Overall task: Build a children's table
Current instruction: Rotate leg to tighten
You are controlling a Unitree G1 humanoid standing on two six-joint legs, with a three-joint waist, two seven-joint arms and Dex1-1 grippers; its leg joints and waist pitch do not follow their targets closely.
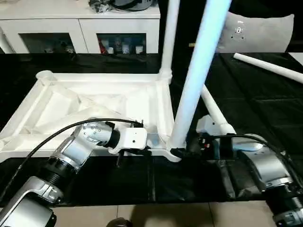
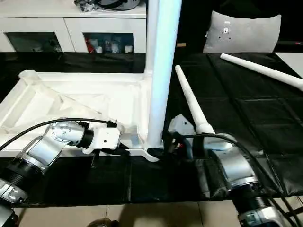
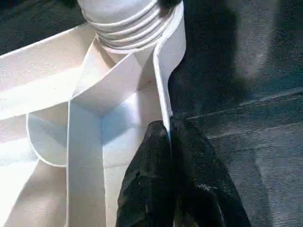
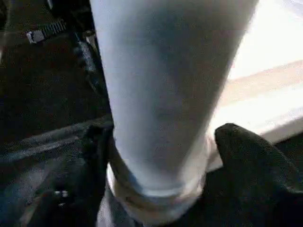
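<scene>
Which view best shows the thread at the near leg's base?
Left wrist view: the near leg shows its ribbed thread seated above the corner socket, beside the left gripper pinching the table top's rim. Right wrist view shows its base blurred; head views show the shaft.

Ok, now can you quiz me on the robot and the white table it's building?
1. True or false: the white plastic table top lies ribbed side up on the black cloth.
2. How many long round white legs stand upright in the top's corner sockets?
3. The left arm's jaws are pinching: A) the top's rim, B) a loose leg, C) a cabinet door.

Key: 1 true. 2 two. 3 A.
</scene>
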